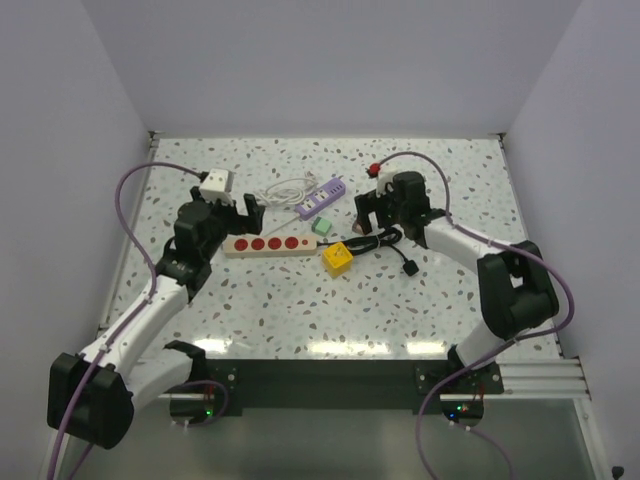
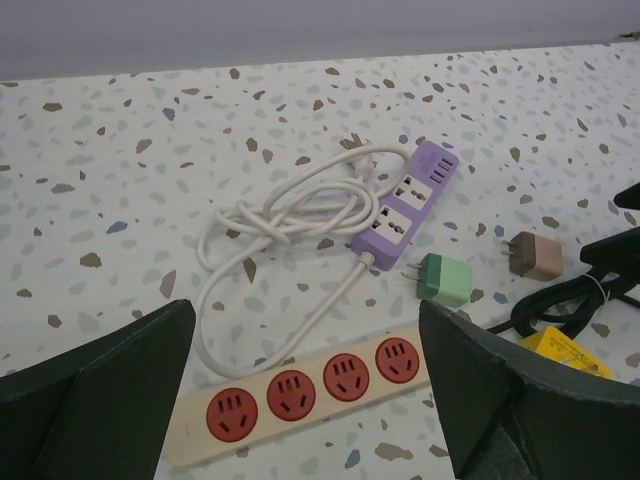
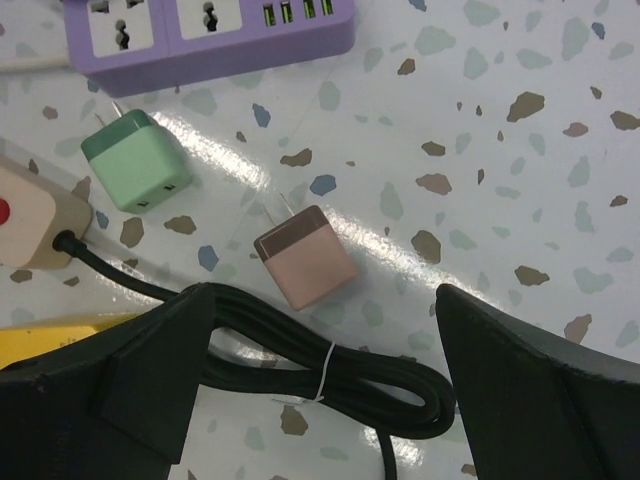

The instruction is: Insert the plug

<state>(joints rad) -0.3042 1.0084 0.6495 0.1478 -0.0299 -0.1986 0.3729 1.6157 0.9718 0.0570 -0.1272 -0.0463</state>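
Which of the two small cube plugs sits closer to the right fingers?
The pink plug, just ahead of them; the green plug lies farther off.

Four-socket strip (image 1: 262, 244) nearest me; smaller strip (image 1: 322, 198) behind it, cord (image 1: 285, 190) coiled at its left; cube adapter (image 3: 137, 160) between them; second adapter (image 3: 305, 256) to its right, cable bundle (image 3: 330, 385) beside that.

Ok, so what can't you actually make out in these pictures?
Yellow box: right wrist view, just a sliver, behind the right gripper.
Purple power strip: right wrist view, cut off by the top edge.
Beige power strip: right wrist view, only its end shows at the left edge.
Black plug: top view, too small to read its prongs.
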